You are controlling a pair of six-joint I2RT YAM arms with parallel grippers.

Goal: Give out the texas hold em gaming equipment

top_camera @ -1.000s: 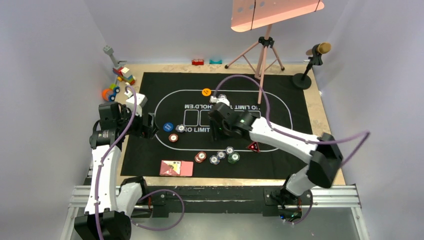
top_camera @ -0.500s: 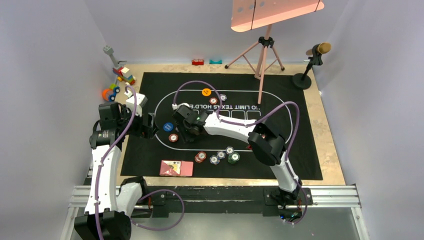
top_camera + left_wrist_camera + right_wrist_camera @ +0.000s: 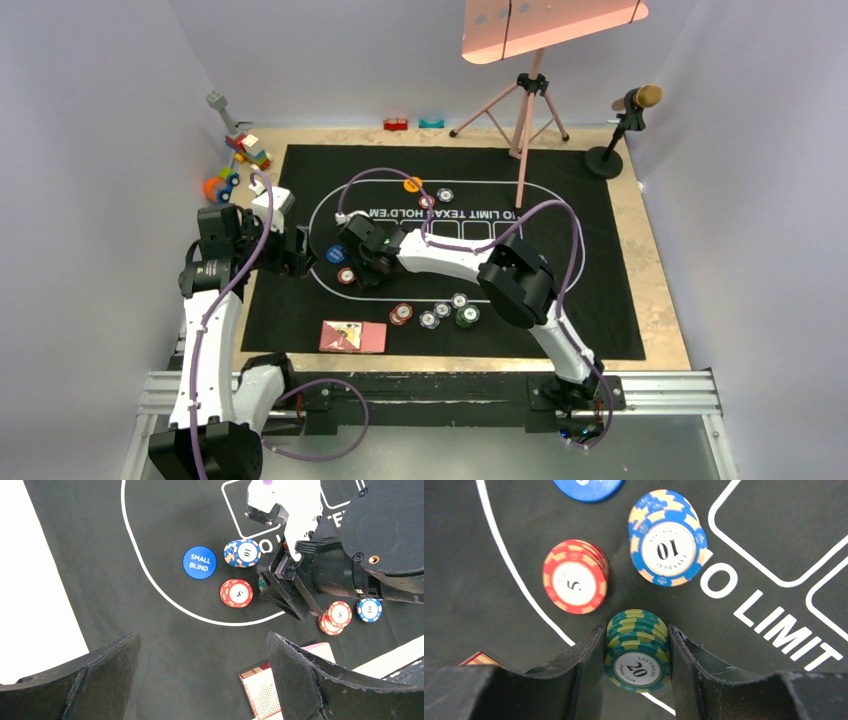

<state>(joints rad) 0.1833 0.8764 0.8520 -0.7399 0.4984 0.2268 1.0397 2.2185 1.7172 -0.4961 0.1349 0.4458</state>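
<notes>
My right end effector (image 3: 636, 628) grips green 20 chip stack (image 3: 638, 656) near left edge of mat (image 3: 469, 580); left end effector (image 3: 204, 636) stands open.

A robotics lab cell is indicated: a tabletop (image 3: 658, 300) is enclosed by white walls (image 3: 90, 150), the left arm (image 3: 205, 340) and right arm (image 3: 450, 262) are bolted to an aluminium rail (image 3: 670, 390), and a tripod (image 3: 527, 100) and microphone (image 3: 640, 98) are set behind.
</notes>
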